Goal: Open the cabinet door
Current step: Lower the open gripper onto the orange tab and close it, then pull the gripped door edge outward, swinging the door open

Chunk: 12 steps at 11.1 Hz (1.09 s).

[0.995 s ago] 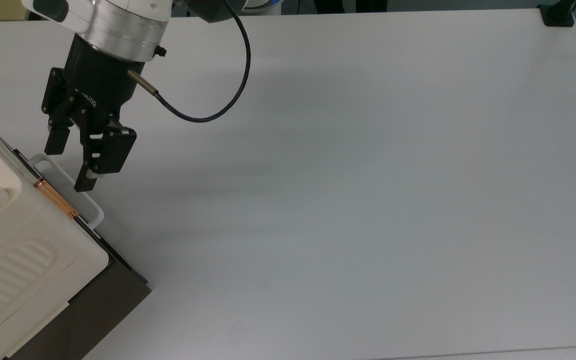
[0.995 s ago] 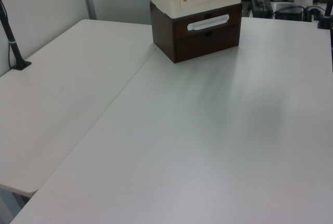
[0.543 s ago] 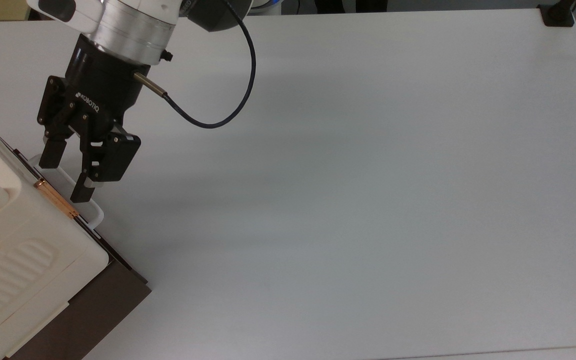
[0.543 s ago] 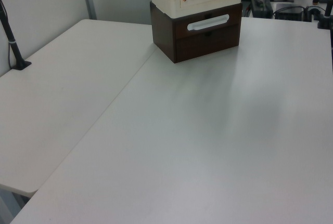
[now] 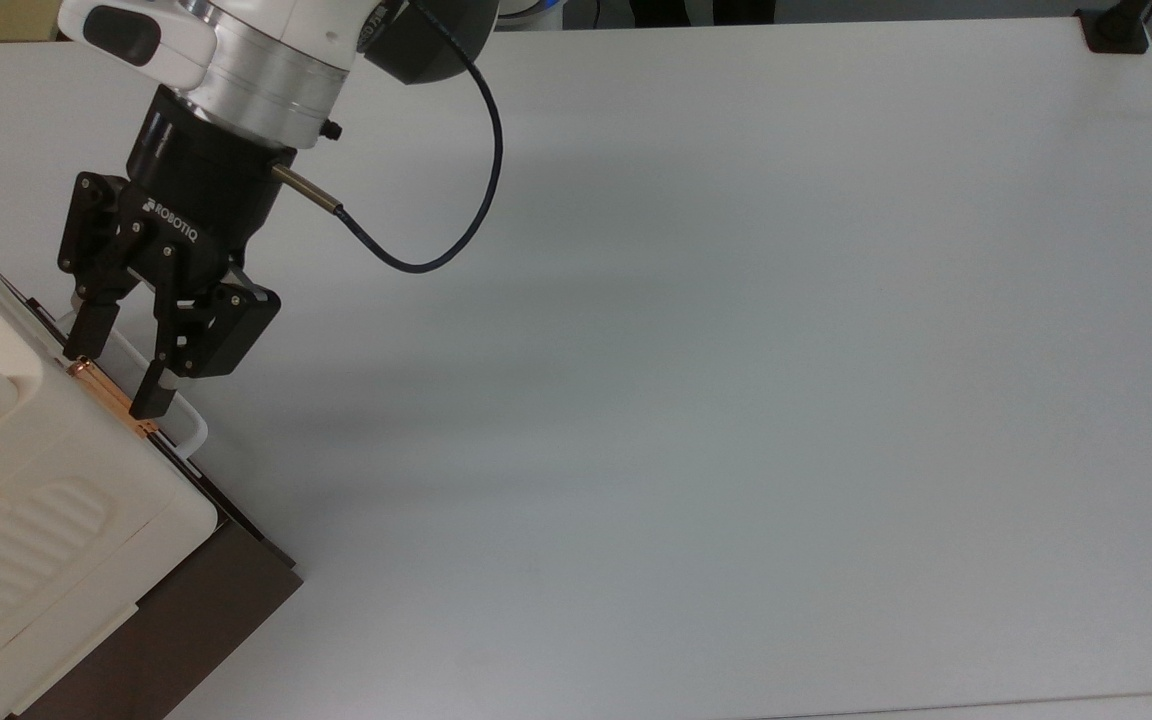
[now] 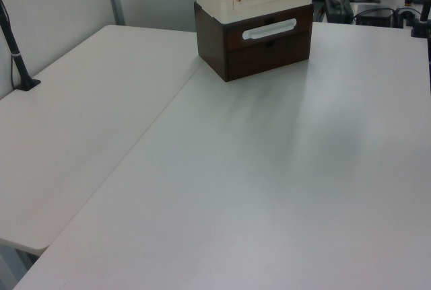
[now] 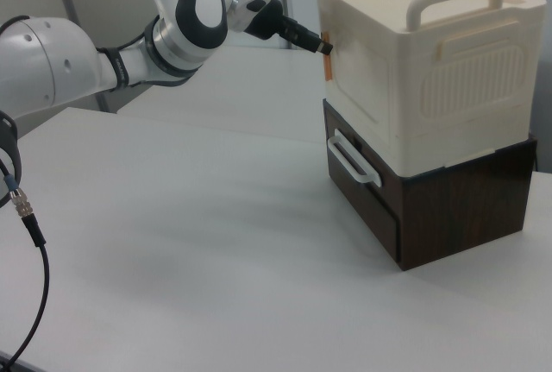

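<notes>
We see even, diffuse overhead light on the white tabletop (image 5: 736, 300) — no hard glare, only soft grey bands of shadow running across it in the top view. A vague shadow falls right of the claw (image 5: 116, 378). In the left view the tabletop's near part looks duller, slightly soft — while the right view is bright and fairly crisp.

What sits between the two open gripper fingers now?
In the top view, the gripper straddles the copper handle of the cabinet door; nothing else lies there.
</notes>
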Available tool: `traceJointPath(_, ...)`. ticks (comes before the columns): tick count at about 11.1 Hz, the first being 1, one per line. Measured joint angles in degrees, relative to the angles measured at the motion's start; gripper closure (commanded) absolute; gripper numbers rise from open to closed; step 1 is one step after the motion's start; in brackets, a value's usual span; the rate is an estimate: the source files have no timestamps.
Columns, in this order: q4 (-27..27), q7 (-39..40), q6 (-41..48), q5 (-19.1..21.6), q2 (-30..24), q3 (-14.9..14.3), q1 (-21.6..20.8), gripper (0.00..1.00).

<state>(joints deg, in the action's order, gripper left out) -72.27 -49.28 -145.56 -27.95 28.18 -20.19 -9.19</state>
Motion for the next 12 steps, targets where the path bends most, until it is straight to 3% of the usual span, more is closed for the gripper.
traceJointPath(5, -0.2, 1.7, -0.6, -0.4, 0.4, -0.2, 0.4, 0.91)
traceJointPath(12, -1.8, 2.8, -0.8, -0.4, -0.7, 0.3, 0.1, 0.91)
